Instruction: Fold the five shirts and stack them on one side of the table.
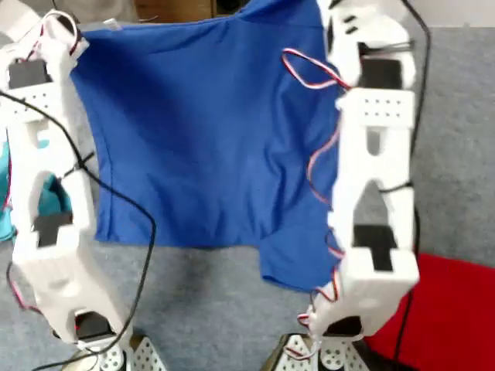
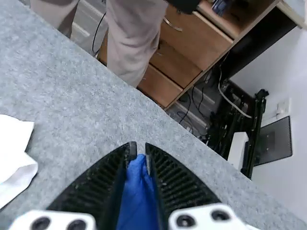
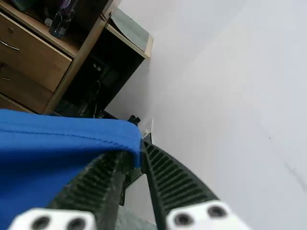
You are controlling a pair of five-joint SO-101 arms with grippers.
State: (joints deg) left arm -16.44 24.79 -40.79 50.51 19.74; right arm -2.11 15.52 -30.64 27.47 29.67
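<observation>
The blue shirt (image 1: 209,131) hangs spread between the two arms. Its gripped top edge runs from 9 to 3 o'clock along the far side of the grey counter (image 1: 209,309), and its body falls away toward 6 o'clock. A loose corner sags lowest at about 5 o'clock, by the arm on that side.

The left hand (image 2: 137,158) is pressed together on a bunched bit of blue cloth, well above the counter. The right hand (image 3: 139,153) pinches a seamed edge of the shirt and seems to be held higher. So the shirt's long axis runs across from 9 to 3 o'clock, and I judge the next move must draw or lay it along that 9-to-3 line, both hands level.

A white cloth (image 2: 14,153) lies near the left hand, a teal one (image 1: 46,197) at 9 o'clock and a red one (image 1: 456,309) at 4 o'clock.
</observation>
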